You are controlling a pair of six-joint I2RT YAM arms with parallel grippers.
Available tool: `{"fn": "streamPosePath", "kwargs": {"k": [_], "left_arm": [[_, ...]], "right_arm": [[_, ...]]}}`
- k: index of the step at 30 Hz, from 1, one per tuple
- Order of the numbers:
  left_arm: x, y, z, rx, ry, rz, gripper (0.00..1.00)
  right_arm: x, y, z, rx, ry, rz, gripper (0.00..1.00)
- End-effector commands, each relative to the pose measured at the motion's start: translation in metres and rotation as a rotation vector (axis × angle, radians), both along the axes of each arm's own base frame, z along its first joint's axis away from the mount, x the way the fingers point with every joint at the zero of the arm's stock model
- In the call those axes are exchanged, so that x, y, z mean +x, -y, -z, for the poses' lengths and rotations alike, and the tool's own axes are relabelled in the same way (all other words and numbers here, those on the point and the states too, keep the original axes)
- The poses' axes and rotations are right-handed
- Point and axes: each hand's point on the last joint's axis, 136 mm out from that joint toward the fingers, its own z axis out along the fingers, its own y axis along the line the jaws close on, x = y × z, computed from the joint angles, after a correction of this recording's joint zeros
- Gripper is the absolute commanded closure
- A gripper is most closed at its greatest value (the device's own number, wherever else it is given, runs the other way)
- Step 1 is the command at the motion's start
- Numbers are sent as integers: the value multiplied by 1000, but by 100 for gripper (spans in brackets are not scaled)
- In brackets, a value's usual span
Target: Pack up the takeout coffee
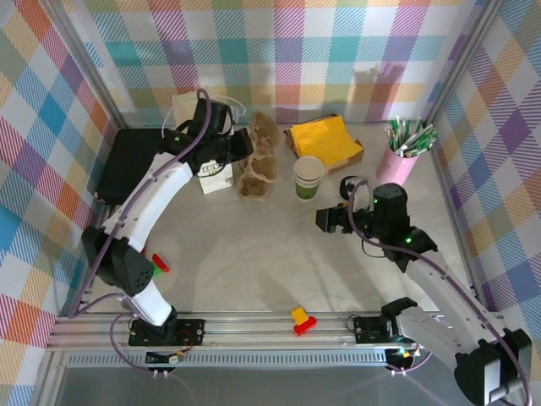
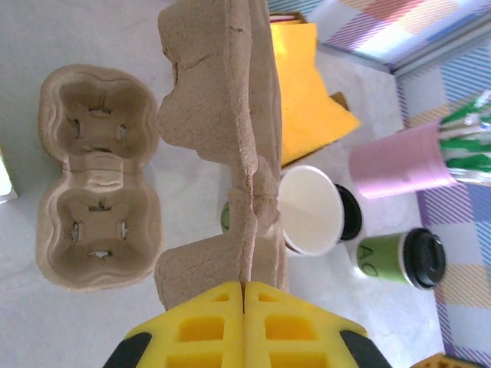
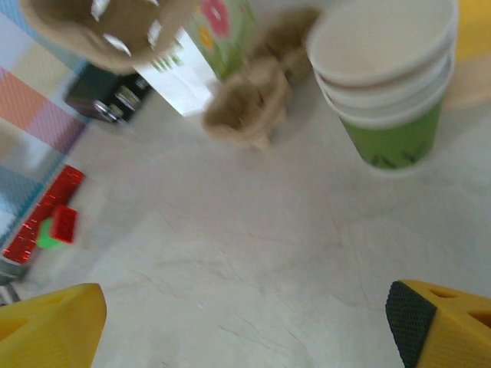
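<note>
1. While the left gripper (image 2: 244, 287) pinches the rim of the pulp carrier (image 2: 222, 115) held aloft, fingers pressed together on it, it should lower that carrier flat onto the table (image 1: 254, 254) beside the second carrier (image 2: 100, 180).
2. The right gripper (image 1: 328, 222), jaws spread wide and empty, should skirt the lidless cup stack (image 1: 308, 176).
3. The takeout coffee (image 2: 391, 257) stands near that stack and the pink cup (image 1: 397, 161); a grasp below its black lid seems safest.
</note>
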Motion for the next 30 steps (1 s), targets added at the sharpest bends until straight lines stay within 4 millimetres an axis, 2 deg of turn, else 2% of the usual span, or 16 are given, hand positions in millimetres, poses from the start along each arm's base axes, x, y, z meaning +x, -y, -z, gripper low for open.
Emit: {"fn": "streamPosePath", "kwargs": {"k": [1, 4, 7, 12, 18, 22, 30], "left_arm": [[-42, -5, -6, 12, -32, 97, 100], [-73, -1, -15, -21, -54, 200, 100], [-106, 7, -19, -56, -90, 302, 100], [-148, 11, -20, -97, -111, 414, 100], [-176, 12, -20, -160, -116, 482, 100], [-183, 10, -17, -167, -119, 495, 100], [-191, 13, -12, -186, -136, 523, 100]], "right_arm": [[-18, -8, -49, 19, 46, -79, 6], [-28, -15, -84, 10, 83, -134, 8], [-36, -24, -108, -45, 134, -190, 10], [-41, -48, -120, -192, 193, -277, 13], [-44, -89, -102, -379, 244, -374, 14], [-43, -111, -84, -484, 264, -424, 14], [-29, -128, -65, -551, 256, -434, 11]]}}
